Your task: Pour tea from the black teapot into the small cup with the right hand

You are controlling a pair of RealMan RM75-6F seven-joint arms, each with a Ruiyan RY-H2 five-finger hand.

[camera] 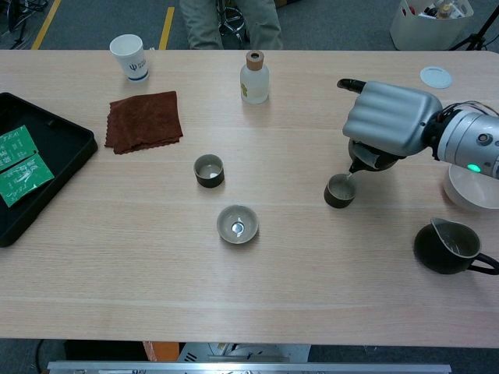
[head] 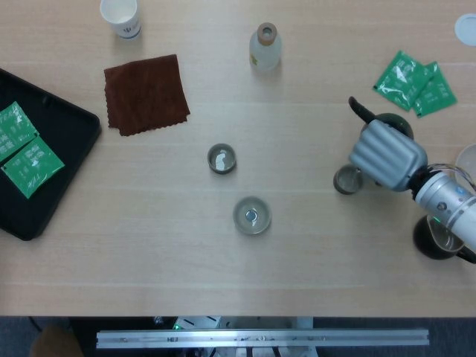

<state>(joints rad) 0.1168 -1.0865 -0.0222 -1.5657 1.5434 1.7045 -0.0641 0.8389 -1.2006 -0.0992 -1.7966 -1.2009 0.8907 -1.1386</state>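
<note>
The black teapot (camera: pixel 373 160) is gripped by the right hand (camera: pixel 386 118), fingers wrapped over its top. Its spout is tilted over the small cup (camera: pixel 340 190) on the table (camera: pixel 249 273); liquid flows into the cup.

Matt wooden table (camera: pixel 156 257); glossy metal robot hand (camera: pixel 387 118)

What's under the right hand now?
The black teapot, gripped by the right hand, spout over the small cup. The hand covers its lid and handle; tea flow can be seen.
</note>
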